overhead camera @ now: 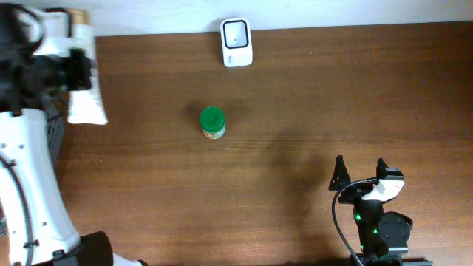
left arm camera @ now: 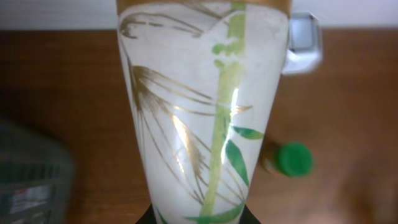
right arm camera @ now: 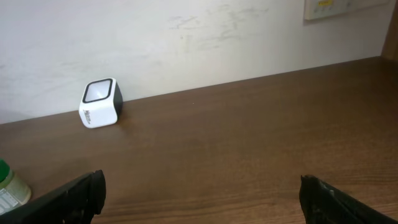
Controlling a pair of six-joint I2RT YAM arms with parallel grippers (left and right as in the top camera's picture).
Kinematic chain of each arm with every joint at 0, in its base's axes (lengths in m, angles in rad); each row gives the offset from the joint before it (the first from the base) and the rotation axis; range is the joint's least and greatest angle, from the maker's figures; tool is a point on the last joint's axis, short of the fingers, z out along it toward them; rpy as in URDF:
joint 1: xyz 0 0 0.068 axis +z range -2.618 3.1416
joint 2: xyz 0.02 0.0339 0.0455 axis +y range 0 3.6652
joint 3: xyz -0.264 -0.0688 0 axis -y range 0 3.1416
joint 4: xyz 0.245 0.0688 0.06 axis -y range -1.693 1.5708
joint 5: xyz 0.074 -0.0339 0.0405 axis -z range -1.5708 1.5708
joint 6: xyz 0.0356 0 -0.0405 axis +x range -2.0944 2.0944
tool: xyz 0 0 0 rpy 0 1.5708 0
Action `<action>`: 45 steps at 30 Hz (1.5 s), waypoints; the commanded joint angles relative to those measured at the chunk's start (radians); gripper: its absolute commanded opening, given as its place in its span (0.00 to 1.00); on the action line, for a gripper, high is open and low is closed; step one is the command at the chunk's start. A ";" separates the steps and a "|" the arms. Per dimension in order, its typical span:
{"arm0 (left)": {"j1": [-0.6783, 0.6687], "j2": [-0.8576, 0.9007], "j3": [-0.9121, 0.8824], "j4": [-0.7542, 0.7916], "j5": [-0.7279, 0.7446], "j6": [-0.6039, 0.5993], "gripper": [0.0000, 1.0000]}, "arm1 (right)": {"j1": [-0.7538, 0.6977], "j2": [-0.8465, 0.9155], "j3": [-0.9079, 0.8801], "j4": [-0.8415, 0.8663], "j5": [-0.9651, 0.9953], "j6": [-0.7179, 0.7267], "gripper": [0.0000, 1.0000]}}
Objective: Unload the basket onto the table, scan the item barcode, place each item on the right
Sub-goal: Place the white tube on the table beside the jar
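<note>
My left gripper [overhead camera: 76, 72] is shut on a white tube [overhead camera: 86, 92] printed with green and gold bamboo leaves, held above the table's far-left edge. In the left wrist view the tube [left arm camera: 205, 112] fills the middle, and only the black tips of the left gripper [left arm camera: 199, 219] show at its base. The white barcode scanner [overhead camera: 236, 42] stands at the back centre of the table, its window facing up; it also shows as the scanner [left arm camera: 303, 42] and the scanner [right arm camera: 100, 102]. My right gripper [overhead camera: 360, 174] rests open near the front right, nothing between its fingers [right arm camera: 74, 196].
A small jar with a green lid [overhead camera: 212, 123] stands left of the table's middle, also seen as the jar [left arm camera: 292, 160] and the jar [right arm camera: 9, 190]. A grey plastic basket [overhead camera: 52, 125] sits at the left edge. A pale wall runs behind the table.
</note>
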 commanded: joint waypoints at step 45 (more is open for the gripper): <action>-0.396 0.082 -0.948 0.680 -0.076 -0.439 0.99 | -0.006 -0.006 -0.005 -0.005 0.008 0.005 0.98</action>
